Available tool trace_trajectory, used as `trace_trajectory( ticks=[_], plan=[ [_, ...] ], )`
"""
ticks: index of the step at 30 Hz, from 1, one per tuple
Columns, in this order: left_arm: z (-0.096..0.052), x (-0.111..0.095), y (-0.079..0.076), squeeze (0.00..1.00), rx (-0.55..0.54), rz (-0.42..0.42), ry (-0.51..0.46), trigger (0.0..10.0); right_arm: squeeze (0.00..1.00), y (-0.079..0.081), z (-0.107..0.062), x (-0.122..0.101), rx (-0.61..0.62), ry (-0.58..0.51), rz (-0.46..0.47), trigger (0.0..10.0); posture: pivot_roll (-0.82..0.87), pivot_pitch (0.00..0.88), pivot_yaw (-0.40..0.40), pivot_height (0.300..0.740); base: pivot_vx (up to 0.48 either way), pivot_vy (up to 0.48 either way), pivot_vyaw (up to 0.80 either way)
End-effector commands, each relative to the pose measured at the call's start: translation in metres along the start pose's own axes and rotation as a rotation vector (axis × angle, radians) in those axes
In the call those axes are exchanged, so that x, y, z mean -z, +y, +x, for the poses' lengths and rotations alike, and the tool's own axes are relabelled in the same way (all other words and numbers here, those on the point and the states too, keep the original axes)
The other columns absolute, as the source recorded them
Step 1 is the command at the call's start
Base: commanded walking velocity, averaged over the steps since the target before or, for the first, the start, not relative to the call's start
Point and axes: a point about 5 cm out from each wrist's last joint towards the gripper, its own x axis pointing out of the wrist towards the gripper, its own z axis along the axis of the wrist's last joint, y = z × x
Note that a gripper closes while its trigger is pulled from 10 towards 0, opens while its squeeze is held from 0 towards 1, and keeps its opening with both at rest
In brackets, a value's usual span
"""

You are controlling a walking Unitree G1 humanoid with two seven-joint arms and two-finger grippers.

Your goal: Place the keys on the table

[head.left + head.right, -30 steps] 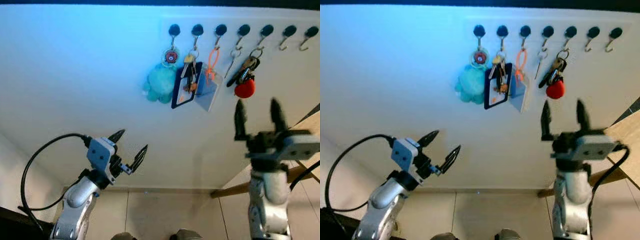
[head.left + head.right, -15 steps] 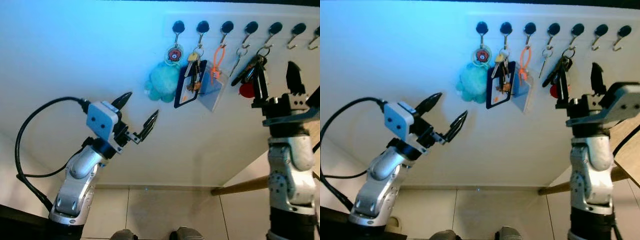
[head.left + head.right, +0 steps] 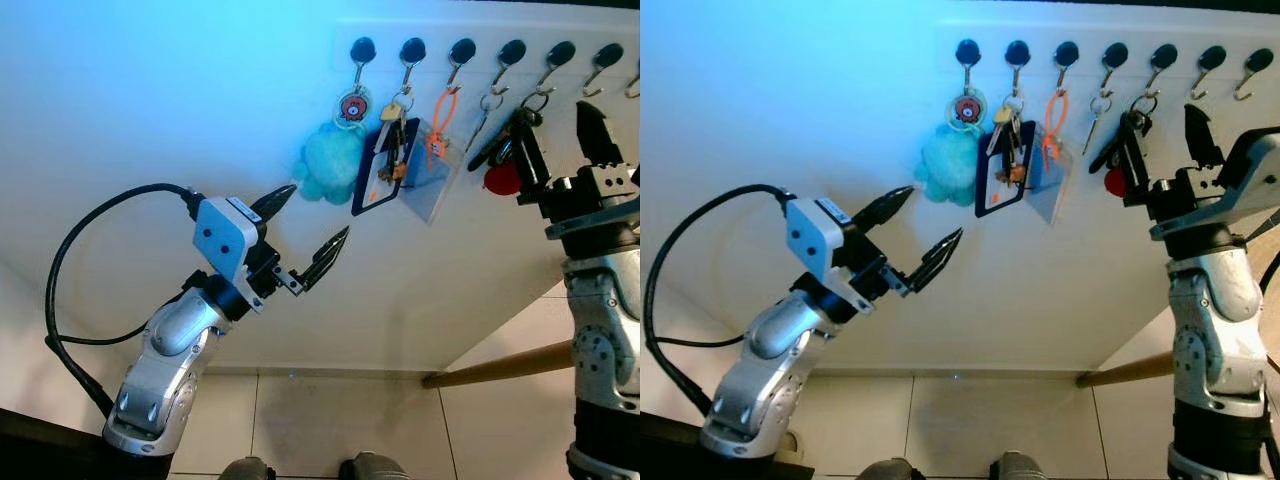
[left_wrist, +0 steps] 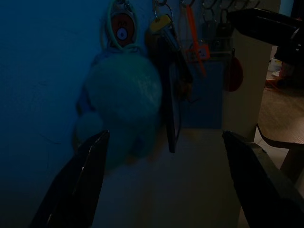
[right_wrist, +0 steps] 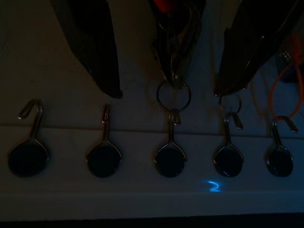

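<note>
Keys [image 3: 505, 150] with red fob hang between the spread fingers of the right gripper [image 3: 562, 140]; closing too low could miss the ring [image 5: 174, 95] and jam it on its hook [image 5: 171, 147]. Left gripper [image 3: 310, 230], also open, hovers far from that hook.

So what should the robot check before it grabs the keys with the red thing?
1. Right end effector open: ok, fingers spread.
2. Keys sit between its fingers: ok, they straddle the bunch in the right wrist view.
3. Key ring on its hook: ok, needs lifting off.
4. Fingers clear of the neighbouring small key: cannot tell, it hangs close.
5. Left end effector out of the way: ok, open near the teal plush.
</note>
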Motion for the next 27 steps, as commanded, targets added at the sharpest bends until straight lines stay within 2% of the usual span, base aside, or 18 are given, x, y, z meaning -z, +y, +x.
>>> trace_trajectory(
  ticks=[1, 8, 17, 27],
  plan=[
    [-0.002, -0.002, -0.004, 0.00, 0.030, 0.005, 0.009, 10.0, 0.00, -0.009, -0.004, 0.001, 0.018, 0.028, -0.010, 10.0, 0.01, 0.123, -0.023, 0.740, 0.000, 0.000, 0.00],
    [0.002, -0.006, -0.006, 0.00, 0.054, 0.010, -0.004, 10.0, 0.00, -0.022, -0.008, 0.006, 0.045, 0.087, -0.013, 10.0, 0.01, 0.124, -0.025, 0.740, 0.000, 0.000, 0.00],
    [0.005, -0.010, -0.008, 0.00, 0.074, -0.011, -0.017, 10.0, 0.00, -0.030, -0.010, 0.012, 0.038, 0.133, -0.013, 10.0, 0.01, 0.120, -0.026, 0.740, 0.000, 0.000, 0.00],
    [0.006, -0.009, -0.007, 0.00, 0.073, -0.001, -0.017, 10.0, 0.00, -0.030, -0.006, 0.015, -0.018, 0.161, -0.002, 10.0, 0.01, 0.118, -0.023, 0.740, 0.000, 0.000, 0.00]
  ],
)
